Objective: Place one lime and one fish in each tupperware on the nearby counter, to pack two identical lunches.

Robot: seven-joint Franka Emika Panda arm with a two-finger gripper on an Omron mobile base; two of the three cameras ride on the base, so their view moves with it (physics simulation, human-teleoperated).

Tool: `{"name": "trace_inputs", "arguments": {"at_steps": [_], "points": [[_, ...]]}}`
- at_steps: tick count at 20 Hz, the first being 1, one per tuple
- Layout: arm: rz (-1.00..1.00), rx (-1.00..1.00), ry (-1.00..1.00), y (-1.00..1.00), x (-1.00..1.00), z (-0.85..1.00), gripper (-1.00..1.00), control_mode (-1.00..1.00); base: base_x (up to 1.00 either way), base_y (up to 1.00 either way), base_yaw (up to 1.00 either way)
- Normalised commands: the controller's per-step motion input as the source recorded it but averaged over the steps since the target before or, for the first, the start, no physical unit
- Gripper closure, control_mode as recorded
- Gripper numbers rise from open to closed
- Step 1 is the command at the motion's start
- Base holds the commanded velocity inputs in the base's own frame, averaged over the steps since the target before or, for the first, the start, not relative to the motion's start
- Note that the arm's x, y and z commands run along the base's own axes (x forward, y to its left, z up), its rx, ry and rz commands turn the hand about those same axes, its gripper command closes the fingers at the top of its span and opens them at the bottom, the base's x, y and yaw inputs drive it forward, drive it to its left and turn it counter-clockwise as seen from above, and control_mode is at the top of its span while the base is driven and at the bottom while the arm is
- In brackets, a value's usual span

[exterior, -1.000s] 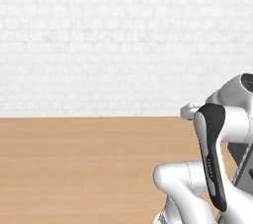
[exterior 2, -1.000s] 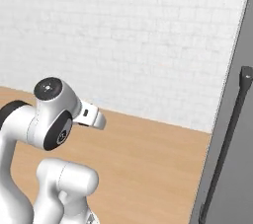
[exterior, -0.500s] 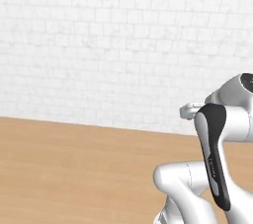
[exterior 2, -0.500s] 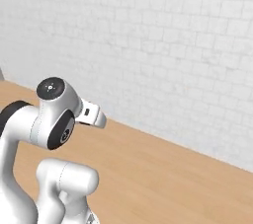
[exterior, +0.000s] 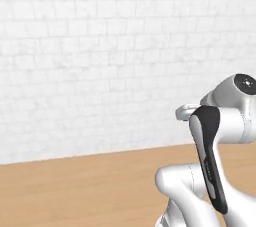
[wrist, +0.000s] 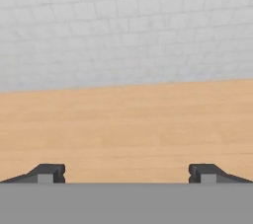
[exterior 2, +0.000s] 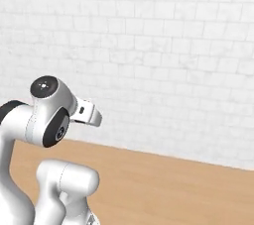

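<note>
The floor (wrist: pixel 126 124) is a light-brown wood-grain surface that stretches across the hand view, with nothing on the part in sight. It also runs along the bottom of the left base view (exterior: pixel 75 186) and the right base view (exterior 2: pixel 173 184). My gripper (wrist: pixel 126 174) is open, its two dark fingertips (wrist: pixel 47 173) wide apart and high over the wood, holding nothing. The lime, the fish and the tupperware are out of view.
A white brick wall (exterior: pixel 100 61) rises straight behind the floor. My folded white arm (exterior: pixel 210 171) takes up the near corner of both base views.
The whole picture has shifted in both base views, so the base has moved. A dark upright panel with a bar handle has left the right base view. The arm keeps its pose.
</note>
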Motion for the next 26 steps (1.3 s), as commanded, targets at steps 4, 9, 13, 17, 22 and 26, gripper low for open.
{"name": "trace_inputs", "arguments": {"at_steps": [4,9,13,17,22,26], "points": [[0.00,0.00,0.00,0.00,0.00,0.00,-1.00,1.00,0.77,0.51,-0.77],[0.00,0.00,0.00,0.00,0.00,0.00,-1.00,1.00,0.85,0.57,-0.75],[0.00,0.00,0.00,0.00,0.00,0.00,-1.00,1.00,0.98,0.69,-0.71],[0.00,0.00,0.00,0.00,0.00,0.00,-1.00,1.00,0.93,0.62,-0.73],[0.00,0.00,0.00,0.00,0.00,0.00,-1.00,1.00,0.58,0.10,-0.78],[0.00,0.00,0.00,0.00,0.00,0.00,-1.00,1.00,0.41,0.00,-0.78]]}}
